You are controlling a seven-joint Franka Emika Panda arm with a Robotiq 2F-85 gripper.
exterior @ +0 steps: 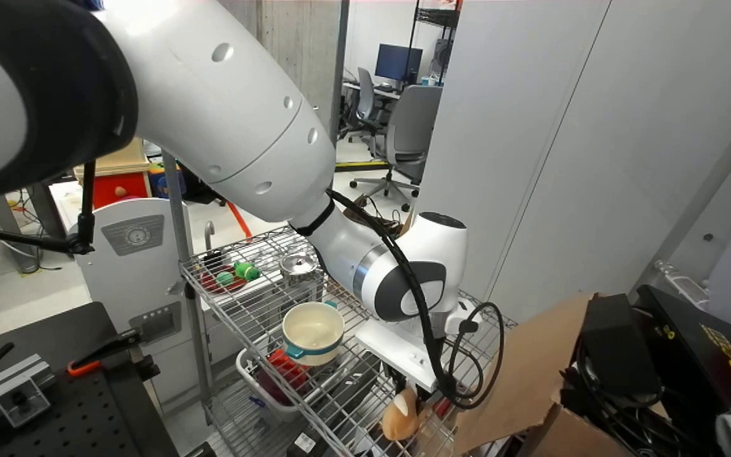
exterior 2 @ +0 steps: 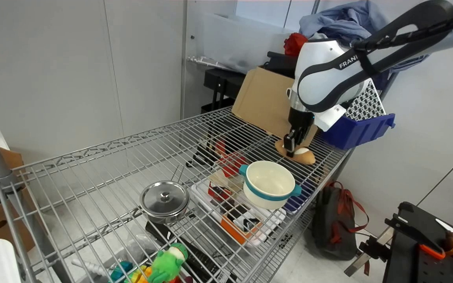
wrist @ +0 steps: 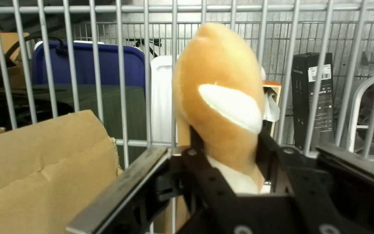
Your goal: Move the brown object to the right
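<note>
Brown object (wrist: 219, 125) gripped between the fingers (exterior 2: 289, 146), near the cardboard sheet (exterior 2: 264, 100)

In an exterior view the arm (exterior: 232, 108) comes in from the upper left, slants down across the wire counter (wrist: 161, 9) and bends at the wrist, so that the fingers point downward. They are clamped on the brown object, one on each side of its narrower part; the wrist view shows both against its flanks.

The brown object is toward the end of the counter by the cardboard sheet, with the cream bowl (exterior 2: 271, 179) near it on the opposite side. Whether its underside touches the wires cannot be told.

Its long axis runs across the counter, one end aimed at a long edge. In the wrist view that axis stands close to upright, tilting slightly, with a rounded, tapering end at the top and the rest running down between the fingers.

On the arm, the letters FRAN can be read in an exterior view, with a black strap (exterior 2: 366, 65) crossing just after them. A black box (wrist: 300, 107) below the counter carries a white barcode label (wrist: 327, 72); its print, like the yellow markings (exterior: 727, 355) on a black case (exterior: 683, 330), cannot be made out.
</note>
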